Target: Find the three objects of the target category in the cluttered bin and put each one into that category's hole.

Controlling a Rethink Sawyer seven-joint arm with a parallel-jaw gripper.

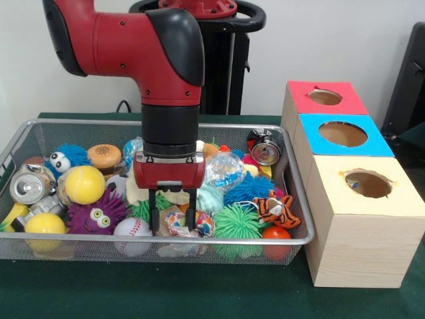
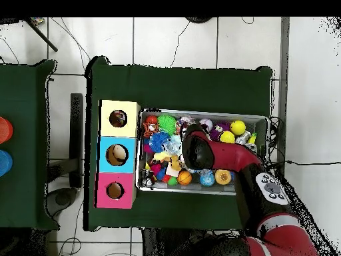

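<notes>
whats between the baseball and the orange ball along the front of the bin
In the front view, a speckled plastic wrapper and a green spiky ball lie between the baseball and the orange ball.

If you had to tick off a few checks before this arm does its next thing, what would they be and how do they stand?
1. Gripper inside the wire mesh bin: ok, low over the toys.
2. Gripper open: ok, fingers apart, nothing held between them.
3. Speckled plastic wrapper under the gripper: ok, just below the fingertips.
4. Neighbours clear: not ok, green spiky ball and baseball crowd it.
5. Box holes unblocked: ok for the yellow box; red and blue too.
6. Which hole is right: cannot tell.
</notes>
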